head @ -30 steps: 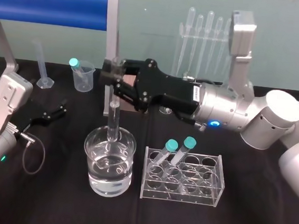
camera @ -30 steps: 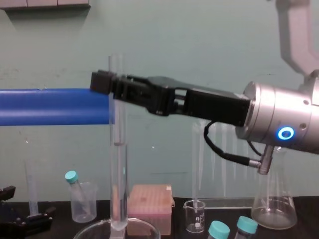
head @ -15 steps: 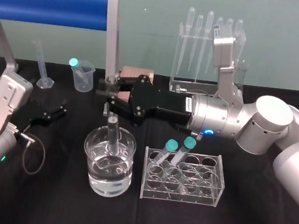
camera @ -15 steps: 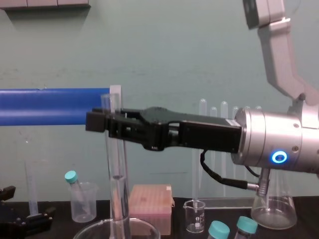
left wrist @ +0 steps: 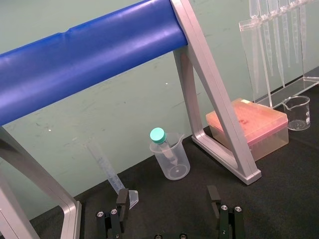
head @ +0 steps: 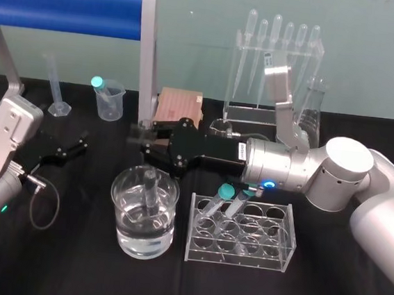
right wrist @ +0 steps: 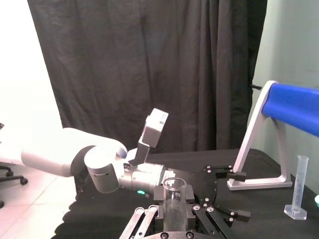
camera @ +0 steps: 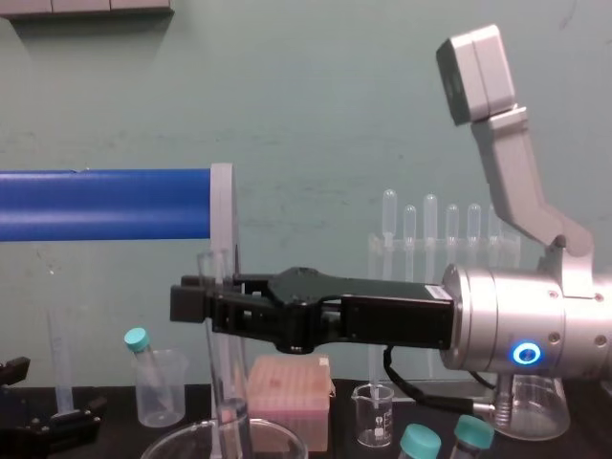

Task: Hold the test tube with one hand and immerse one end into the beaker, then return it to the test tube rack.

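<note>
Now, your right gripper (head: 143,137) is clamped on the upright test tube (head: 150,189), lower end dipped in the beaker (head: 115,190); the test tube rack (head: 287,234) sits just right of it; left gripper (head: 72,148) idles open.

Outstretched right pincer (head: 143,136) clenched; left pincer (head: 71,148) idle, spread.

The clear, uncapped test tube (head: 150,189) stands upright, its lower end dipped in the wide, water-filled beaker (head: 124,237) at lower centre-left.
</note>
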Tool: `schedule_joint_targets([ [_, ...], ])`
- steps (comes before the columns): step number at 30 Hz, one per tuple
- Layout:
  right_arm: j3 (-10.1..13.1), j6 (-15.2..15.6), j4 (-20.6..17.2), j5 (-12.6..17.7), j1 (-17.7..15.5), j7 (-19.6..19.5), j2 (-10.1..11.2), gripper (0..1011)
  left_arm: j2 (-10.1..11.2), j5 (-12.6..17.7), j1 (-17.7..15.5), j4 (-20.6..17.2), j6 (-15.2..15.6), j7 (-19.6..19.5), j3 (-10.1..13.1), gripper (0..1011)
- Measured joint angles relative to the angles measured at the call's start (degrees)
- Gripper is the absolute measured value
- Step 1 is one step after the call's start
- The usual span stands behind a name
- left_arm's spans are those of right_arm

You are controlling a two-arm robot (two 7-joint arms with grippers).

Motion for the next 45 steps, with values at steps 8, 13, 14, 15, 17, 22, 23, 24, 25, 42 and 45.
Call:
schedule_joint_targets([
  [8,-0.3,0.53,0.88,-0.63,0.26,0.42,-0.37,228,0.0,0.0,0.0,0.0,0.0,0.0,0.0,1000],
  [13,-0.41,0.92,0.92,-0.83,0.26,0.49,-0.4,228,0.0,0.0,0.0,0.0,0.0,0.0,0.0,1000],
  [14,-0.43,1.04,0.92,-0.88,0.27,0.5,-0.39,228,0.0,0.0,0.0,0.0,0.0,0.0,0.0,1000],
  [15,-0.43,1.1,0.92,-0.91,0.26,0.5,-0.37,228,0.0,0.0,0.0,0.0,0.0,0.0,0.0,1000],
  [17,-0.43,1.26,0.92,-0.97,0.25,0.46,-0.34,228,0.0,0.0,0.0,0.0,0.0,0.0,0.0,1000],
  [22,-0.42,1.33,0.9,-1.0,0.24,0.43,-0.3,228,0.0,0.0,0.0,0.0,0.0,0.0,0.0,1000],
  [23,-0.42,1.32,0.9,-1.0,0.23,0.43,-0.29,228,0.0,0.0,0.0,0.0,0.0,0.0,0.0,1000],
  [24,-0.41,1.32,0.9,-1.0,0.23,0.43,-0.29,228,0.0,0.0,0.0,0.0,0.0,0.0,0.0,1000],
  [25,-0.41,1.32,0.89,-1.0,0.22,0.43,-0.29,228,0.0,0.0,0.0,0.0,0.0,0.0,0.0,1000],
  [42,-0.36,1.28,0.81,-0.97,0.2,0.37,-0.28,228,0.0,0.0,0.0,0.0,0.0,0.0,0.0,1000],
  [45,-0.36,1.27,0.81,-0.95,0.2,0.36,-0.29,228,0.0,0.0,0.0,0.0,0.0,0.0,0.0,1000],
])
